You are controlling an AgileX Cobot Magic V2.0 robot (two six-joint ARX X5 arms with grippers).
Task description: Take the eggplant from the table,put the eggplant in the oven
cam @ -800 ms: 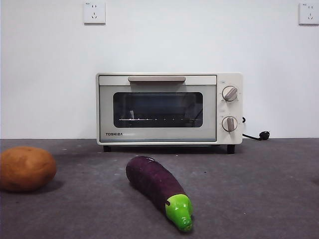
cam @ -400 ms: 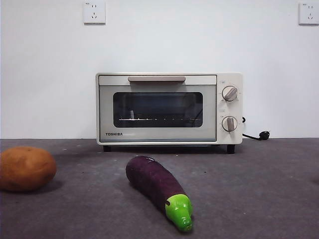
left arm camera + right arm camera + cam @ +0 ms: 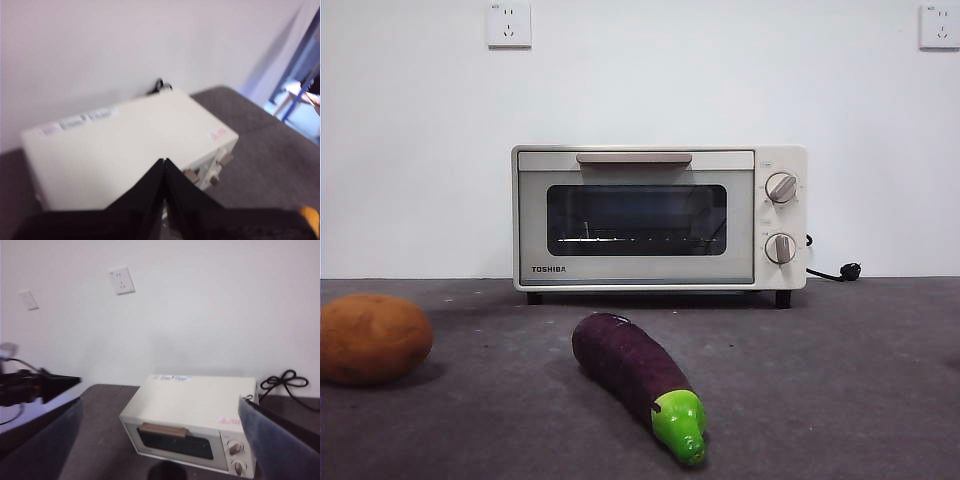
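The dark purple eggplant (image 3: 630,370) lies on the grey table (image 3: 840,380) at the front centre, its green stem cap toward the camera. Behind it stands the cream oven (image 3: 635,270) with its glass door closed and its handle bar (image 3: 634,158) at the top. No gripper shows in the front view. My left gripper (image 3: 164,162) is shut and empty, hovering high to the left of the oven. My right gripper (image 3: 160,407) is open and empty, high up and facing the oven (image 3: 195,400) from the front.
A round brown potato (image 3: 372,338) sits at the left of the table. The oven's black power cord (image 3: 835,272) lies to its right by the wall. The other arm (image 3: 30,385) shows dark in the right wrist view.
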